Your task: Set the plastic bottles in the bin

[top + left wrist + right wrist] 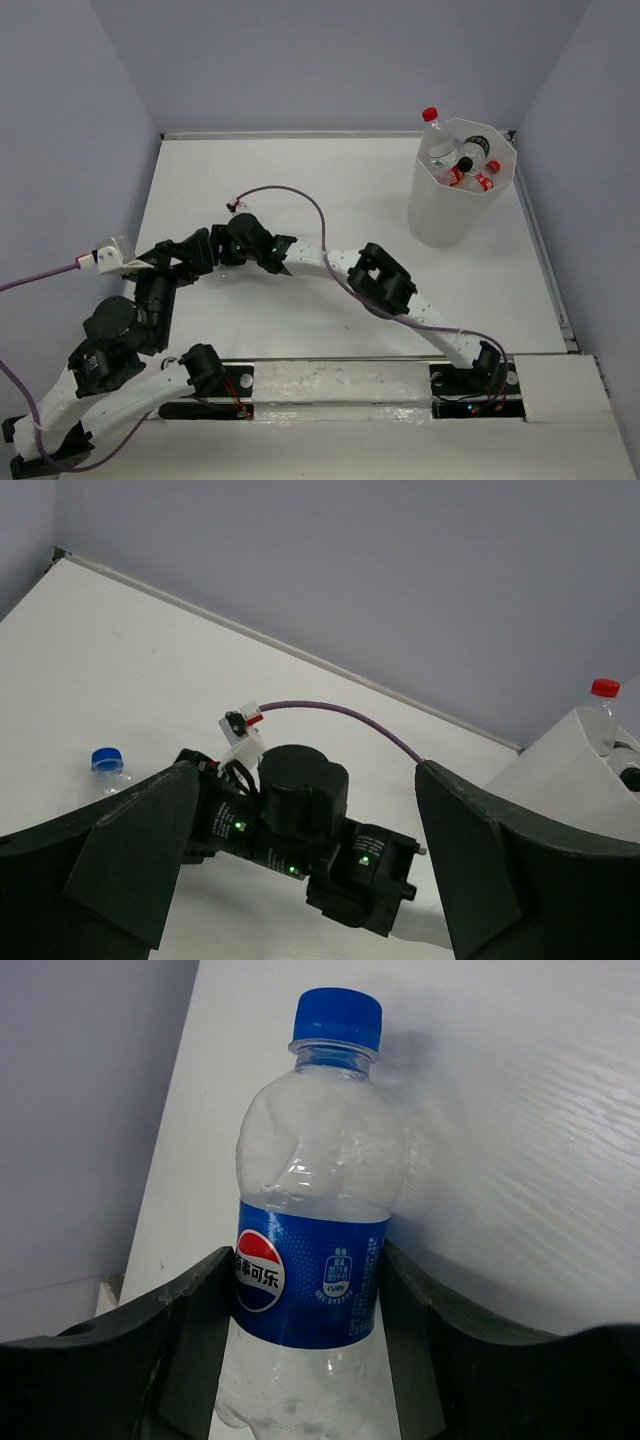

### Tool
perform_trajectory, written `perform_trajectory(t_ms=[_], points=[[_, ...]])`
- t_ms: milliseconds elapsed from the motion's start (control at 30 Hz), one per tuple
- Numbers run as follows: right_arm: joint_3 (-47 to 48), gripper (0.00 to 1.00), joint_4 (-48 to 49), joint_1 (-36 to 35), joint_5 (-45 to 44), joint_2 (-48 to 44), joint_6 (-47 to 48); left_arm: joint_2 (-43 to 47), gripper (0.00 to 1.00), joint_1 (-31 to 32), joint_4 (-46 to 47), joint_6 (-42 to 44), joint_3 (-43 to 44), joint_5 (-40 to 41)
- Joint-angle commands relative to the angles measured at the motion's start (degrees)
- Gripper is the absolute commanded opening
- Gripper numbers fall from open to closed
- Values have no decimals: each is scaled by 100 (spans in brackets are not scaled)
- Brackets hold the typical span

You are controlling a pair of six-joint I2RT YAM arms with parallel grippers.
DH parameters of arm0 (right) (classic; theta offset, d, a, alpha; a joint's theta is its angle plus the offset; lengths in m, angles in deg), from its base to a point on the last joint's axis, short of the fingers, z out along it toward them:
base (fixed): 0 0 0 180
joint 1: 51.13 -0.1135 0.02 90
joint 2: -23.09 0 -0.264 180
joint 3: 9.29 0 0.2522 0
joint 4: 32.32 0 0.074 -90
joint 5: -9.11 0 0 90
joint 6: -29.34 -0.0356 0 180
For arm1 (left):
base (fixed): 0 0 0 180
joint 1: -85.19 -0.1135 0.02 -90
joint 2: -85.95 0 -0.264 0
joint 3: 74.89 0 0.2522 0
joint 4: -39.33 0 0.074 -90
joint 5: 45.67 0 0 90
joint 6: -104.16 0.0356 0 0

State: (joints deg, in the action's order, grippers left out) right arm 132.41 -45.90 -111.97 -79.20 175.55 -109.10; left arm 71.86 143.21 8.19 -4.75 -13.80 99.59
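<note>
Two black fingers (195,1330) of the right gripper (305,1255) clamp a clear Pepsi bottle (315,1160), one pressed against each side of its blue label (310,1280). The bottle sits squarely between them, and its blue cap (338,1018) points out past the fingertips. Whether it stands or lies on the white table (520,1160) I cannot tell. The table spreads beyond the cap and to the right of these fingers, and the grey wall (80,1110) rises to their left. The left gripper (307,770) hangs just beside the right one with its fingers spread wide apart. Framed between them is the right arm's black wrist (300,820), showing small green lights, with a purple cable (340,715) arching beyond it. The blue-capped bottle shows just outside the left finger of this pair. The bin (440,215) stands well apart from both grippers, far out past the right finger of the left gripper, near the far right corner of the table. Several bottles (468,172) lie inside it, their red caps showing. A red-capped bottle (431,125) rises at its far rim, but whether it is inside or just behind the bin is unclear.
</note>
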Motion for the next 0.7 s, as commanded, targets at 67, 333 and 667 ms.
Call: perform_trajectory(t_ms=[67, 333, 667], points=[[-2451, 26, 1315, 169, -387, -1787, 492, -129, 99, -89, 253, 46, -154, 20], [-5540, 21, 2170, 844, -1214, -5600, 2276, -506, 99, -247, 517, 178, -303, -568], [-5684, 20, 615, 3357, -2929, -8549, 4326, -1070, 99, -985, 930, 327, -418, -1922]])
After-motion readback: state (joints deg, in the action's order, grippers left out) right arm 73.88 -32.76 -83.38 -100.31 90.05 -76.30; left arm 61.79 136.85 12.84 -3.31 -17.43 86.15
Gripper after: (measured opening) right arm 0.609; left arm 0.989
